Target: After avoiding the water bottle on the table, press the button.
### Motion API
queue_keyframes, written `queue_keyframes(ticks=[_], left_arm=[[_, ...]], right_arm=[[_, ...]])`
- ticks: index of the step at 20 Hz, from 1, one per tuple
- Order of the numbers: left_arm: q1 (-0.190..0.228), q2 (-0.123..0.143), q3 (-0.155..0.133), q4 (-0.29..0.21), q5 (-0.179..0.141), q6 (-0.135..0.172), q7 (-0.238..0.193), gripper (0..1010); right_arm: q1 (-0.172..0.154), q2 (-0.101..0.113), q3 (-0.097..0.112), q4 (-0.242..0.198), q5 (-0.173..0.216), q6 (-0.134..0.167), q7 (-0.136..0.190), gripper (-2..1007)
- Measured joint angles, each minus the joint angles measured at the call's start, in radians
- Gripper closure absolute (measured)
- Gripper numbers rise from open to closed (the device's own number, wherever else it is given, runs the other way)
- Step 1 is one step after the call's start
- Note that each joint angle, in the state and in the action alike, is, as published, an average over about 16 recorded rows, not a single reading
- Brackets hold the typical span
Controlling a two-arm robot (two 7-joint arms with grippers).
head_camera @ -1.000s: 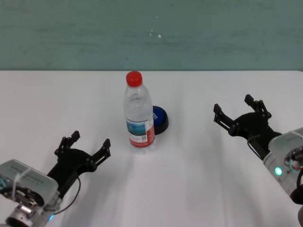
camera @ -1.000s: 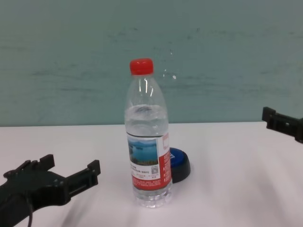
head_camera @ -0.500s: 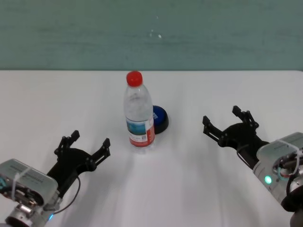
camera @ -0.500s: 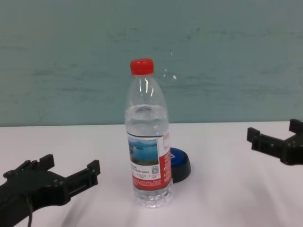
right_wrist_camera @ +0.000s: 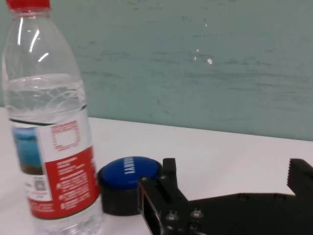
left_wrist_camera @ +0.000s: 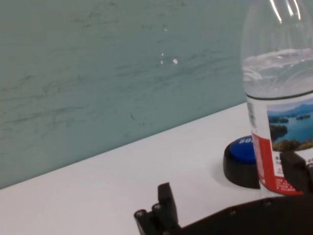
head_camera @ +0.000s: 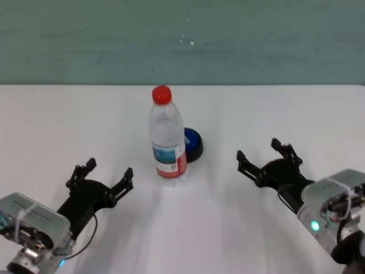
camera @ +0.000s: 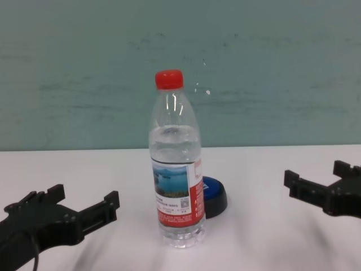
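Upright water bottle (head_camera: 167,137) mostly full, button (head_camera: 193,144) just behind, right tool (head_camera: 265,158) spread, empty

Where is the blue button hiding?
In the head view, the button sits mid-table, just behind the water bottle, towards the robot's right.

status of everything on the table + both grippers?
water bottle: upright, red cap on, partly filled, not touched.
button: behind the bottle, partly hidden from the head, nothing on it.
right gripper: open, empty, to the right of the button, apart from it.
left gripper: open, empty, near the front left of the table.
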Motion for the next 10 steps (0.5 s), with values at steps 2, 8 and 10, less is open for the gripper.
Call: queue_keyframes(ticks=[2, 8, 10], left_arm=[[0.000, 0.000, 0.000, 0.000, 0.000, 0.000, 0.000, 10], [0.000, 0.000, 0.000, 0.000, 0.000, 0.000, 0.000, 10], [0.000, 0.000, 0.000, 0.000, 0.000, 0.000, 0.000, 10]], right_arm=[[0.000, -0.005, 0.002, 0.011, 0.004, -0.007, 0.004, 1], [0.001, -0.015, 0.010, 0.040, 0.024, -0.026, 0.016, 1], [0.001, -0.017, 0.012, 0.047, 0.032, -0.030, 0.019, 1]])
